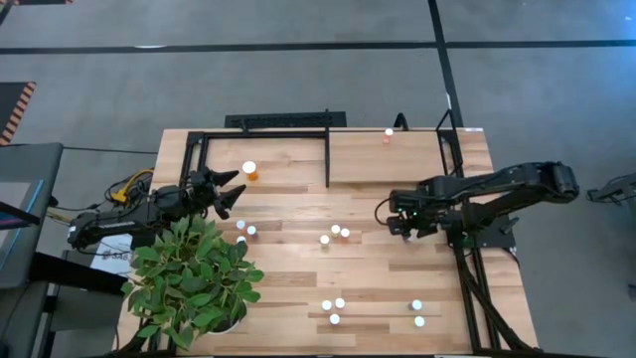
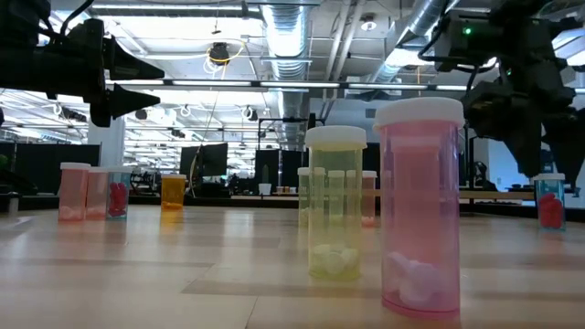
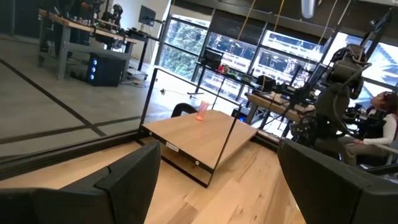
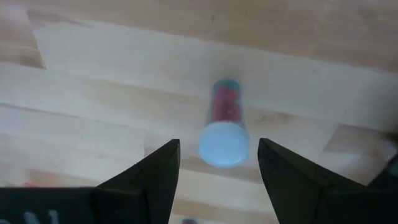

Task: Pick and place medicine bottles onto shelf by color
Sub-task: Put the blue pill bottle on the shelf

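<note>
Overhead, the right gripper (image 1: 400, 225) hangs over the right half of the tabletop (image 1: 298, 273), near the right edge, its jaws apart and pointing down. Its wrist view shows a blue bottle (image 4: 224, 123) with red contents and a white cap standing upright on the wood just beyond the two fingertips, not touched by either — the jaws hold nothing.

The left gripper (image 1: 233, 194) sits near the left edge, beside a leafy green plant (image 1: 191, 276) at the near left corner; its jaws are spread wide and empty.

The shelf (image 1: 402, 156) — a pale board with black frame bars — lies along the far edge, toward the right corner. One pink bottle (image 1: 389, 133) stands on it at its far edge. An orange bottle (image 1: 249, 170) stands on the tabletop inside the open black frame to the left of the shelf.

Other white-capped bottles are scattered on the tabletop: a cluster of three (image 1: 335, 234) near the middle, three more (image 1: 333, 309) toward the near edge, and a pair (image 1: 418, 313) by the near right corner. Three (image 1: 245, 228) stand close to the plant.
</note>
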Available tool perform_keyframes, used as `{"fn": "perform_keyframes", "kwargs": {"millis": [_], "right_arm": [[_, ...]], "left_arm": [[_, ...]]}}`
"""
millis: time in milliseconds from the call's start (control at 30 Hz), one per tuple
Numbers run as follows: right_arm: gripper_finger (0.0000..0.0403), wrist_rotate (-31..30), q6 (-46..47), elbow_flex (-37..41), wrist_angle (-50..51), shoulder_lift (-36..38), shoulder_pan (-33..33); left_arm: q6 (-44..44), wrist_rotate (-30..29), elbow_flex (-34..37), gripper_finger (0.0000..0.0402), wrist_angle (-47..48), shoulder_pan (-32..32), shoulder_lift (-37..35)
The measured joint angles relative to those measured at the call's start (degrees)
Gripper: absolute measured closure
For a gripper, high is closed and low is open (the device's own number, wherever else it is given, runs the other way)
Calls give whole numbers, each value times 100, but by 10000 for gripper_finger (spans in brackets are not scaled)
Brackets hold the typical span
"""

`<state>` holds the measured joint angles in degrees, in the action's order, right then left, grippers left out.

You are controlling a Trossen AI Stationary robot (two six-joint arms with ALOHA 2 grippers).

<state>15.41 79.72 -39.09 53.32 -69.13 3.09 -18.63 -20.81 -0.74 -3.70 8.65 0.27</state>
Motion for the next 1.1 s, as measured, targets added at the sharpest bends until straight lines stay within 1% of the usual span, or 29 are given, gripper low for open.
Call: {"fn": "perform_keyframes", "kwargs": {"millis": [400,600,700,967,1100], "right_arm": [[163,19,-63,3,-183,-536,0],[165,36,-73,2,-188,-587,2],[177,30,-87,2,-190,-591,2],[228,-20,-80,2,-284,-591,2],[243,-21,-62,2,-284,-591,2]], "left_arm": [[0,-47,0,90,-2,2,9],[0,-54,-2,90,-2,2,9],[0,-54,0,90,-2,0,9],[0,-54,0,90,-2,2,9],[0,-54,0,90,-2,1,9]]}}
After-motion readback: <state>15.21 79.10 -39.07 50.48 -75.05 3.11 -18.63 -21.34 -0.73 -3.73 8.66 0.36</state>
